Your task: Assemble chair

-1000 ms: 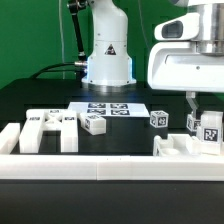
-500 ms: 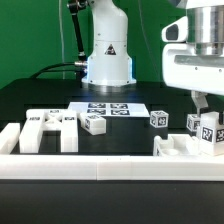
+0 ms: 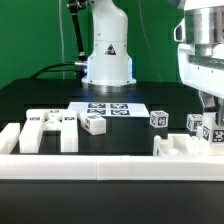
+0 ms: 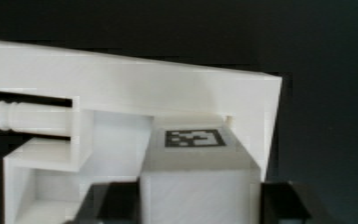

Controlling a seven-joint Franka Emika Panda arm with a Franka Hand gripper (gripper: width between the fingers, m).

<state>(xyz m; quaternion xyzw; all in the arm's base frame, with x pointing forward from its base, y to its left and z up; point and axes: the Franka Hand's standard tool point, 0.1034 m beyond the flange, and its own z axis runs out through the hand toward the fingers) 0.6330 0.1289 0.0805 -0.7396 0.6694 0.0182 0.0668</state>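
Note:
My gripper (image 3: 209,110) is at the exterior view's right, shut on a white tagged chair piece (image 3: 212,131) that it holds upright. That piece stands on a bigger white chair part (image 3: 178,148) resting against the front rail. In the wrist view the held piece (image 4: 197,150) fills the gap between the dark fingers (image 4: 108,204), its tag facing the camera. Behind it lies the bigger white part (image 4: 140,85) with a round peg (image 4: 16,115).
A slotted white chair panel (image 3: 48,130) lies at the exterior view's left. Three small tagged blocks (image 3: 94,123) (image 3: 159,119) (image 3: 193,122) sit mid-table. The marker board (image 3: 110,108) lies before the robot base (image 3: 107,55). A white rail (image 3: 100,165) borders the front.
My gripper has turned almost in place, carrying the tagged piece with it. The loose parts on the table have stayed put.

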